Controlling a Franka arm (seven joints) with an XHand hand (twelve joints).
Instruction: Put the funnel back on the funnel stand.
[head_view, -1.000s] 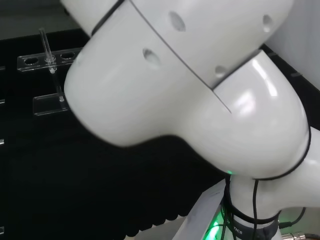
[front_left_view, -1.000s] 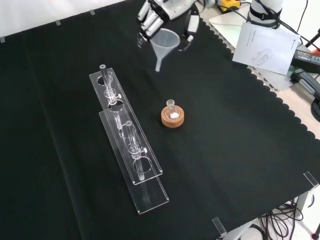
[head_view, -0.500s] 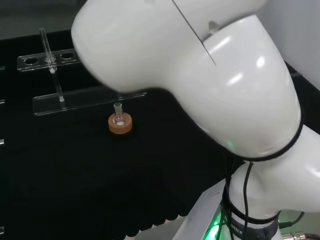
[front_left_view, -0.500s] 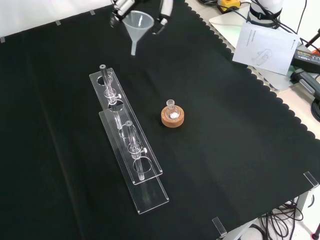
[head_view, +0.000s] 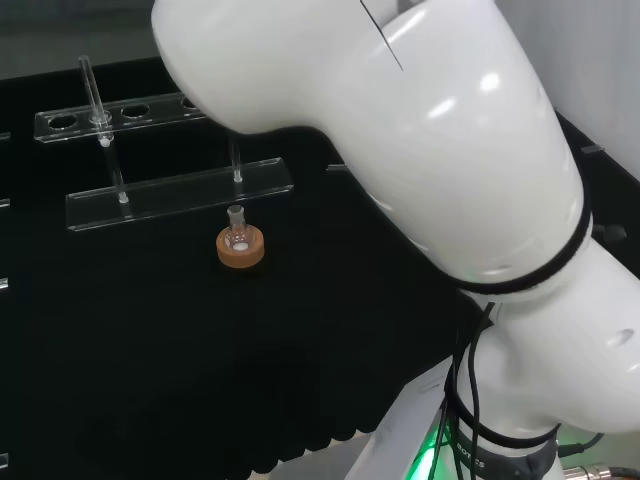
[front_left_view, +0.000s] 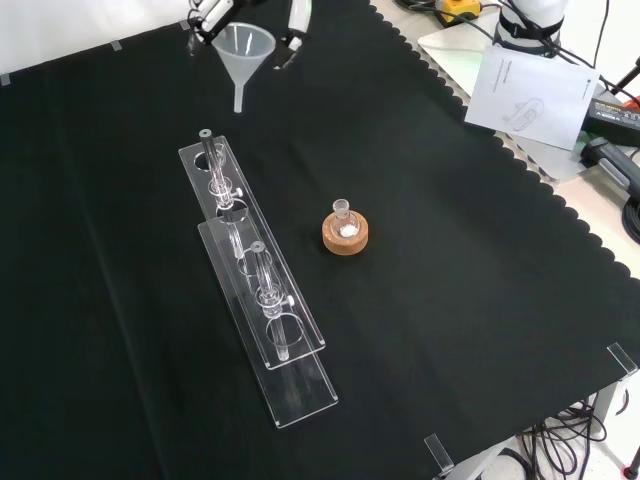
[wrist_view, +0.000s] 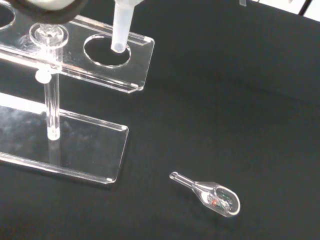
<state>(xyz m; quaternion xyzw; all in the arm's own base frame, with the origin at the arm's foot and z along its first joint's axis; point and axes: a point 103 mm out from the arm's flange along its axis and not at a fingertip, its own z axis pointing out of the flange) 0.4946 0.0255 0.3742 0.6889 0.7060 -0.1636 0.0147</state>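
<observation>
The funnel (front_left_view: 243, 52) is up in the air at the far end of the clear funnel stand (front_left_view: 255, 268), with the hand (front_left_view: 206, 14) curled round it. Its spout hangs over the end hole. A small flask (front_left_view: 344, 219) in a cork ring (front_left_view: 347, 236) stands to the right in the front view. A little glass scoop (wrist_view: 212, 193) lies on the tabletop (front_left_view: 450, 300) near the stand.

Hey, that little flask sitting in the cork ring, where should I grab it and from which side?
Take the flask by its short neck, coming straight down from above. Its round body sits sunk in the cork ring, so only the upright neck stands clear. The hand holds the funnel right now.
</observation>
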